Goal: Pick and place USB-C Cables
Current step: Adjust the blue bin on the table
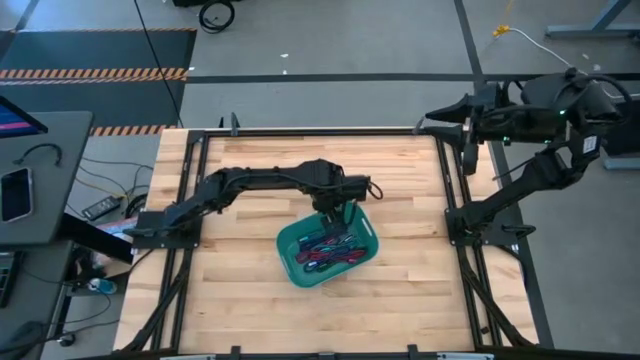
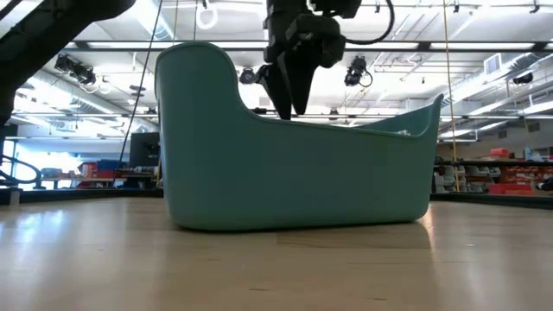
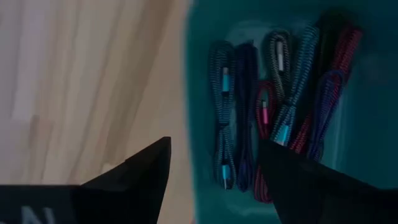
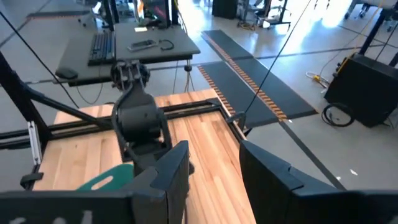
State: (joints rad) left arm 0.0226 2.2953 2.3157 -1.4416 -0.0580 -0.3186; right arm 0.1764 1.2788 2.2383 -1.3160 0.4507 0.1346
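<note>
Left gripper [image 1: 343, 212] hangs over the far rim of the teal bin [image 1: 290, 245] at table centre, fingers spread wide, nothing between them. In the low view its fingertips [image 2: 290, 97] point down just above the rim. USB-C Cables [image 3: 273, 112] all lie bundled side by side on the bin floor: teal, purple, maroon, red, grey. One finger sits over the bin's outer wall, the other over the cables. Right gripper [image 4: 214, 168] is parked off the table's far right corner, well apart, fingers open and empty.
</note>
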